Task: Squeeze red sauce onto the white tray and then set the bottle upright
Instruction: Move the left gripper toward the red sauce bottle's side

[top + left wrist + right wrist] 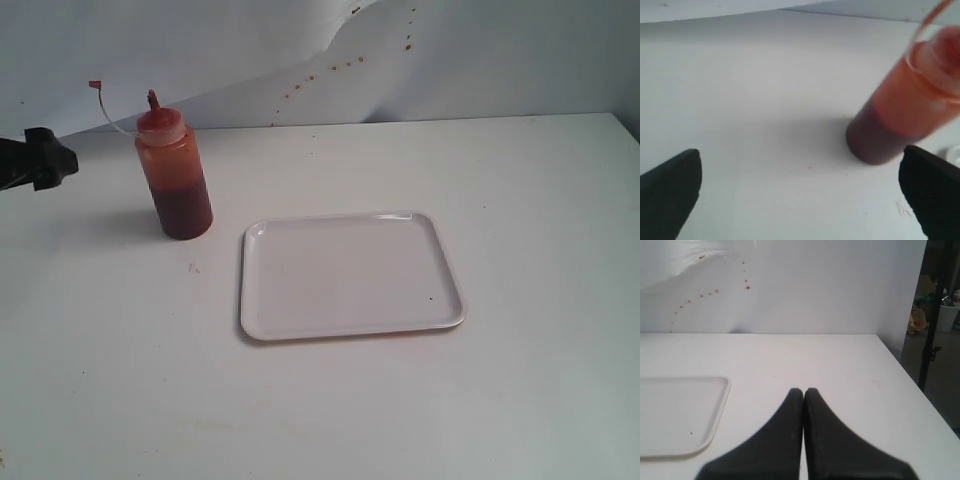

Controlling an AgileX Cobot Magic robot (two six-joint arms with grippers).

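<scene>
The bottle (176,175) stands upright on the table, left of the white tray (350,274); its red nozzle is bare and the tethered cap hangs off to the left. The tray lies flat and shows only a tiny dark speck; no red sauce is visible on it. My left gripper (45,160) is open at the far left, apart from the bottle; in the left wrist view the bottle (910,110) stands beyond the wide-spread fingers (670,190). My right gripper (804,392) is shut and empty, with the tray's corner (685,410) beside it. It is out of the exterior view.
Small reddish specks (330,68) dot the white back wall. The white table's right edge (912,385) drops off beside the right gripper, with a dark stand and clutter beyond it.
</scene>
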